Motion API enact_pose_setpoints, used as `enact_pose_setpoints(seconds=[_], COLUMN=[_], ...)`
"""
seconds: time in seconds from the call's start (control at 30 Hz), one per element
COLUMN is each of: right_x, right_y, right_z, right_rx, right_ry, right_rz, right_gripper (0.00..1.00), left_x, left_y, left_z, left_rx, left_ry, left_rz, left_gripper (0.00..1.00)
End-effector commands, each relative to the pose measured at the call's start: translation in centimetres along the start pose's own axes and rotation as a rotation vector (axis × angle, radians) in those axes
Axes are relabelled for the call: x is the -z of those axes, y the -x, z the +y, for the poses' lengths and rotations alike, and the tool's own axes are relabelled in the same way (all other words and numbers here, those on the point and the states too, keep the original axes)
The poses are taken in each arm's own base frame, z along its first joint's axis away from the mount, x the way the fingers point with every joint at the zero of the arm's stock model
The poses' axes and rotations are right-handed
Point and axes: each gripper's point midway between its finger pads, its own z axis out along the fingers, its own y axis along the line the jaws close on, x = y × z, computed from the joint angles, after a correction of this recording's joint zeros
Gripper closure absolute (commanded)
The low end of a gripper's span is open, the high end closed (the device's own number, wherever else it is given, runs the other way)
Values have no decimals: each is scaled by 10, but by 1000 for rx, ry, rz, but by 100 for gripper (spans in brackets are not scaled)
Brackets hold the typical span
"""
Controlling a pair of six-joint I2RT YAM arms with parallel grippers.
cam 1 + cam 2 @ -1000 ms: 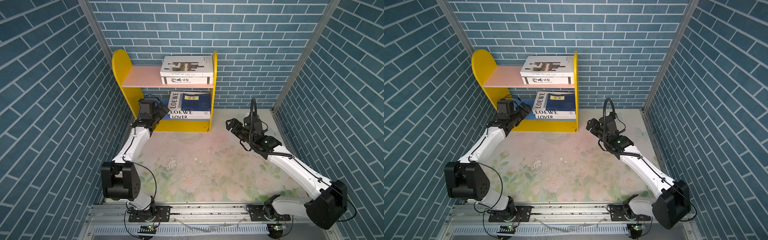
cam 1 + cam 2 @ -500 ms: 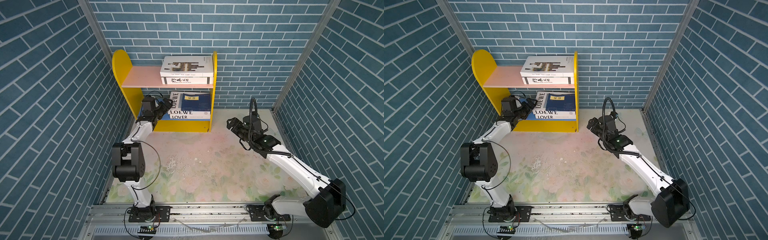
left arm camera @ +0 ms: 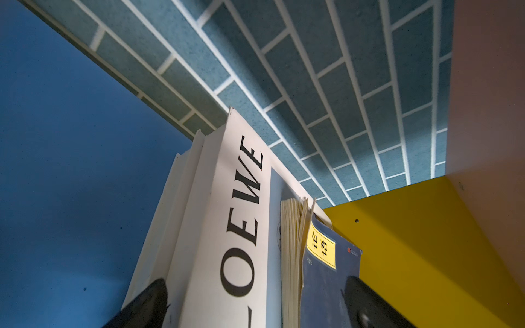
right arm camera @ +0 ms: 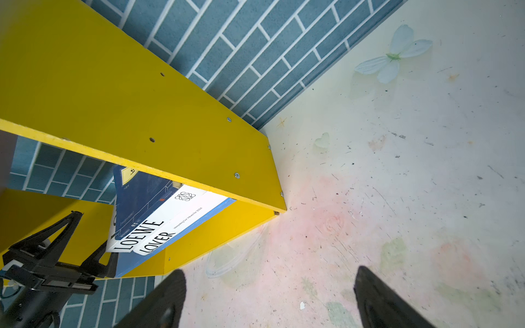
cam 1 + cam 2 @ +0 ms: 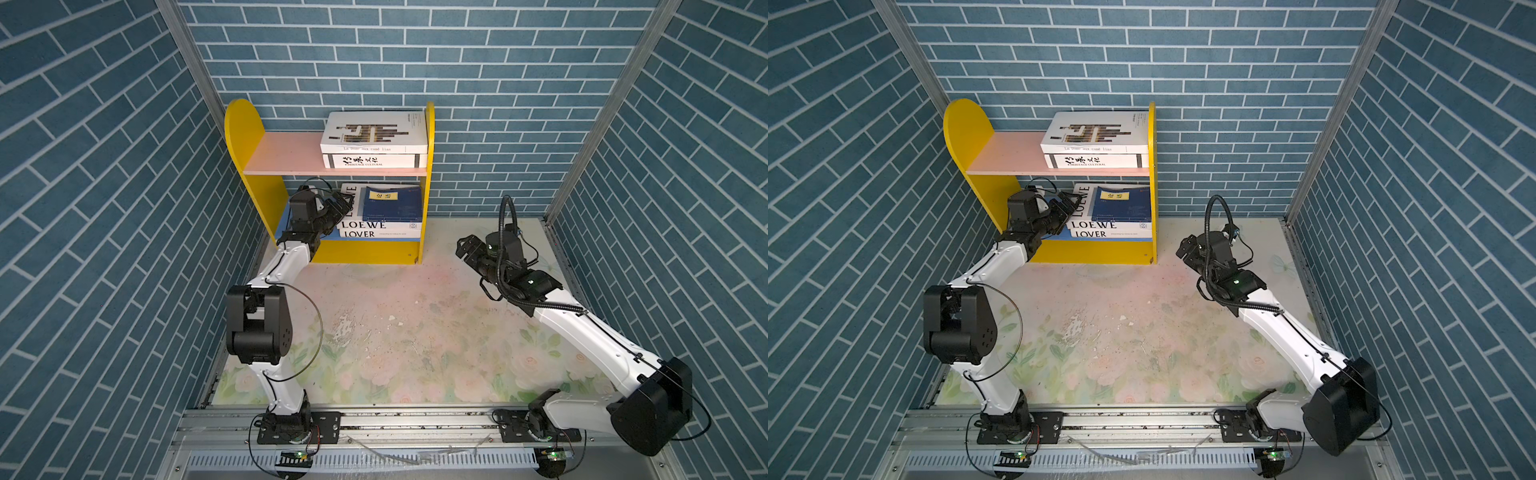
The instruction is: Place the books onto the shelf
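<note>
over the last second the left claw (image 5: pixel 338 207) has swung from the front of the shelf (image 5: pixel 245 124) into its lower tier. its jaws now stand wide apart on either side of the left end of the stack there. the right claw (image 5: pixel 467 247), also spread and empty, has barely moved and hangs over the desk (image 5: pixel 415 332), well apart from the shelf. all five books are already shelved: the brown-bar book (image 5: pixel 374 131) lies on the heritage cultural book (image 5: pixel 374 161) on the pink board (image 5: pixel 286 153). the navy book (image 5: pixel 392 205) lies on the loewe book (image 5: pixel 365 225), which lies on the lover book (image 5: pixel 361 234) on the blue board (image 3: pixel 56 170). so this looks like a last nudge to square the stack, not a new pick. the left wrist view alone shows the navy book's pages fanned and the stack lying between the fingers (image 3: pixel 147 306), though whether they touch it i cannot tell. only the top views show the upper tier.
</note>
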Motion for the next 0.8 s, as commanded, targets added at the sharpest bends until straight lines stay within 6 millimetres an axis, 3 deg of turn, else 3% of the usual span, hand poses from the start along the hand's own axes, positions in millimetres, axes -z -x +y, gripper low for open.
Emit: enact_pose_setpoints(seconds=[0.0,0.2,0.4,0.57,0.77], right_x=[17,41,61,71,84], right_y=[11,17,21,26,38], right_z=[-12,-38,-69,-89,-116], right_rx=[-1,7,58,118,177], right_ry=[-38,-96,-200,-285,-388], right_rz=[-52,-109,-133,-127,-160], right_gripper=[6,4,2,2,2], left_x=[15,47,85,133,207], left_y=[3,20,-2,-28,-35], left_z=[-17,-3,20,71,138], left_rx=[-16,-42,-103,-70,-112], left_ry=[-9,71,173,317,572], left_rz=[-20,-71,-21,-12,-92], left_gripper=[1,0,0,1,0])
